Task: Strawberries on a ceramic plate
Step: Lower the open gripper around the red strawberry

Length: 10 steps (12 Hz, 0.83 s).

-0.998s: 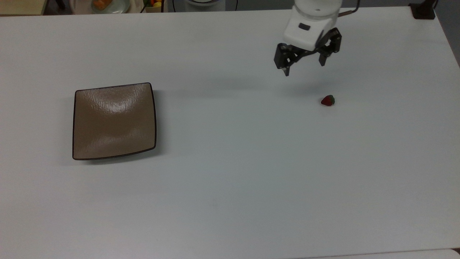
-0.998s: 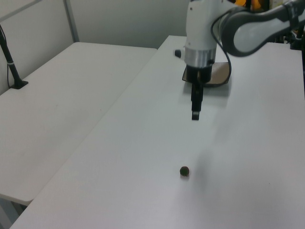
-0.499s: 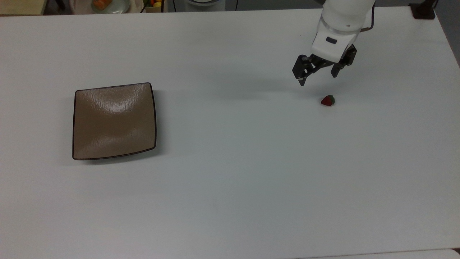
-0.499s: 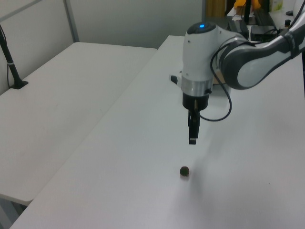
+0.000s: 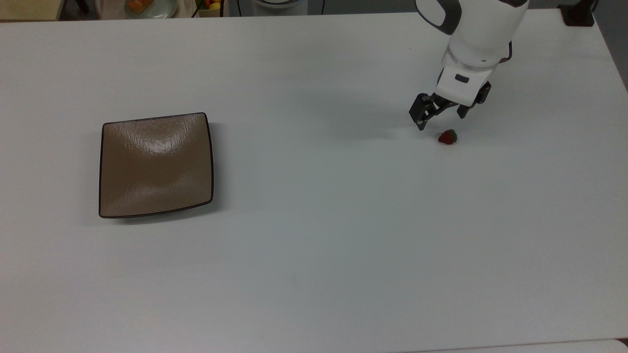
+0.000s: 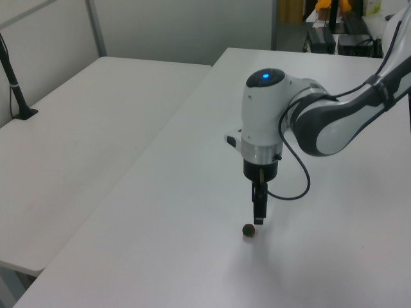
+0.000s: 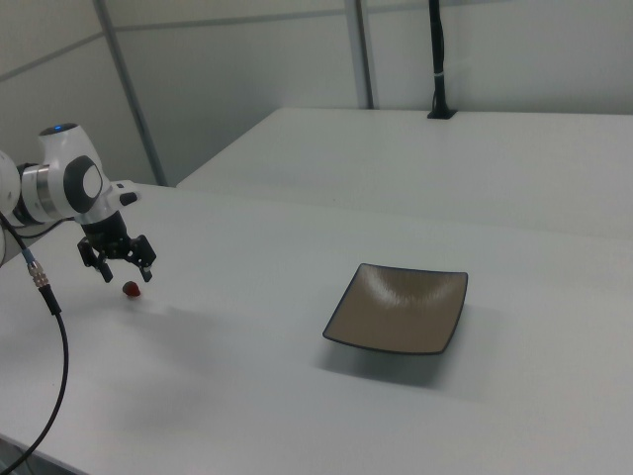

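Top view, left to right. Square tan-brown plate [image 5: 156, 164] with a thin dark rim sits flat on the white bench [image 5: 314, 255], on the top view's left side, nothing on it. Wide bare stretch of bench between plate and everything else. Far over on the top view's right, the white arm [image 5: 478, 34] reaches down from the top edge. Its black claw [image 5: 441, 120] hangs low, fingers spread apart, nothing between them. The small red strawberry [image 5: 447, 137] with a green cap lies on the bench just below and slightly right of the claw tips, near but apart from them. Strawberry is well apart from the plate.

Left view: strawberry [image 6: 248, 230] is a small dark blob on the bench, the claw [image 6: 259, 210] pointing straight down just above and a little behind it, tips close to the bench surface. Cannot tell the finger gap from this side-on angle.

Right view: arm at the right view's left edge, claw [image 7: 119, 265] open with fingers splayed, strawberry [image 7: 131, 288] on the bench just under it. Plate [image 7: 401, 307] near the middle, well away.
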### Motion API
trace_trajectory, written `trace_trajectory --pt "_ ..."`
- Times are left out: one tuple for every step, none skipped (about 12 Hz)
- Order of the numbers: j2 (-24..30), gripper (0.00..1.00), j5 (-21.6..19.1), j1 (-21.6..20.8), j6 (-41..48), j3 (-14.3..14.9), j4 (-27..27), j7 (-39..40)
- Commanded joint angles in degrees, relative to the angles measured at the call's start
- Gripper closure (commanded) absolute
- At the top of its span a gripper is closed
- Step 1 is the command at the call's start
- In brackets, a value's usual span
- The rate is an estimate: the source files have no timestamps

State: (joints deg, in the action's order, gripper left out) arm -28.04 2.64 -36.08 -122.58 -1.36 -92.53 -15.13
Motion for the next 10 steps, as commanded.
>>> trace_trajectory --pt "-3.0 0.00 1.1 -1.9 -4.4 0.3 1.1 -1.5" --pt "-3.4 0.00 1.1 -1.9 -5.0 0.3 1.1 -1.4" --pt "-4.4 0.00 1.1 -2.0 -6.1 0.3 1.2 -1.4" --pt "-5.4 0.00 1.1 -2.1 -7.0 0.3 1.2 -1.4" --pt "-5.9 0.00 1.1 -2.5 -7.5 0.3 1.2 -1.3" --pt "-5.9 0.05 1.2 -2.5 -7.7 0.3 1.2 -1.2" --pt "-5.9 0.15 1.8 -2.4 -7.8 0.3 1.2 -0.9" --pt "-6.1 0.20 2.8 -2.5 -8.8 0.3 1.2 -0.9" --pt "-6.2 0.25 2.8 -2.4 -9.9 0.3 1.2 -1.0" --pt "-6.2 0.28 2.8 -2.4 -9.9 0.3 1.2 -1.0"
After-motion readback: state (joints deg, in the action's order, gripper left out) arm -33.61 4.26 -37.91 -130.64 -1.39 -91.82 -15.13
